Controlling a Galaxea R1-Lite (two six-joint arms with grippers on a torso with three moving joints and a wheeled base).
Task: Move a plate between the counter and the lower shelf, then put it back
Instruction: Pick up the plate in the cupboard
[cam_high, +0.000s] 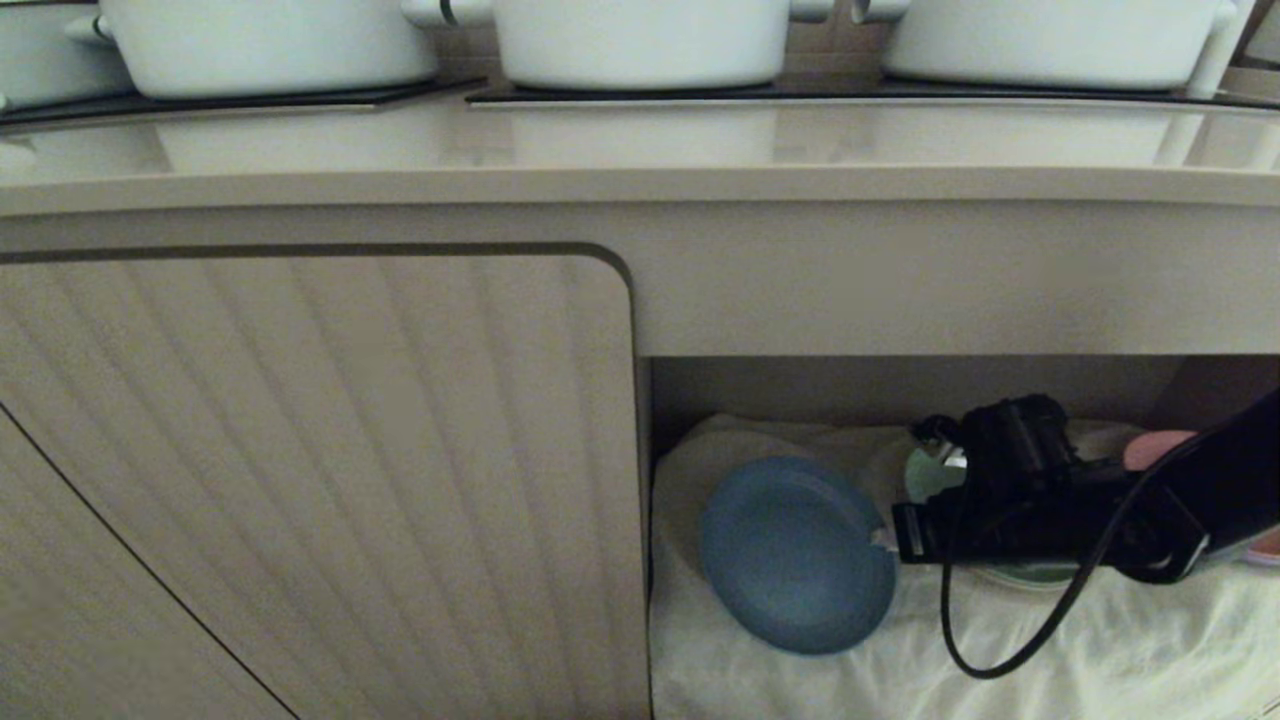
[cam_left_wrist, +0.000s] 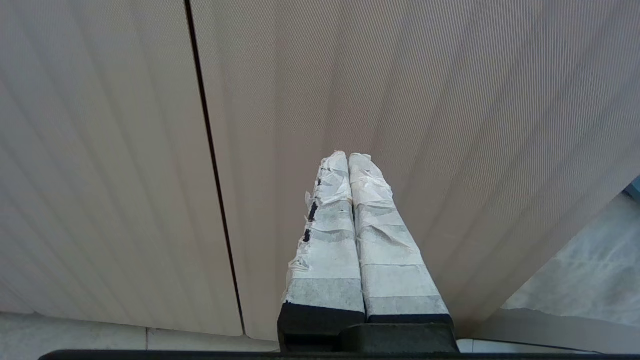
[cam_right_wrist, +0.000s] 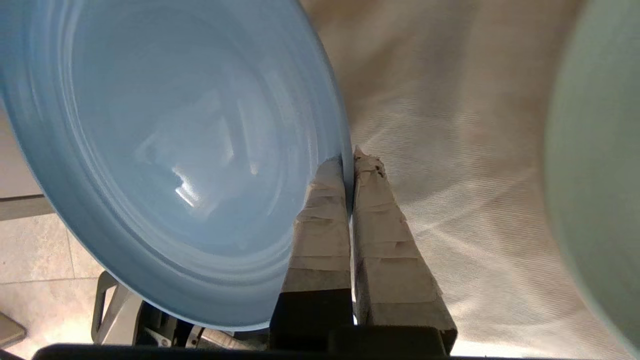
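Observation:
The light-blue plate (cam_high: 795, 555) hangs tilted at the left end of the lower shelf (cam_high: 900, 385), just above its wrinkled white cloth (cam_high: 1100, 650). My right gripper (cam_high: 886, 542) reaches in from the right and is shut on the plate's right rim. In the right wrist view the plate (cam_right_wrist: 165, 150) fills the left half of the frame, its rim pinched between the taped fingers (cam_right_wrist: 325, 225) of the right gripper (cam_right_wrist: 349, 160). The beige counter (cam_high: 640, 150) runs across above the shelf. My left gripper (cam_left_wrist: 348, 159) is shut on nothing, pointing at a ribbed cabinet door (cam_left_wrist: 425, 100).
Four white pots (cam_high: 640, 40) stand on black cooktop panels (cam_high: 240, 100) at the counter's back. A green plate (cam_high: 925, 475) and a pink plate (cam_high: 1155, 448) lie on the cloth behind my right arm. A ribbed cabinet door (cam_high: 300, 480) closes off the left.

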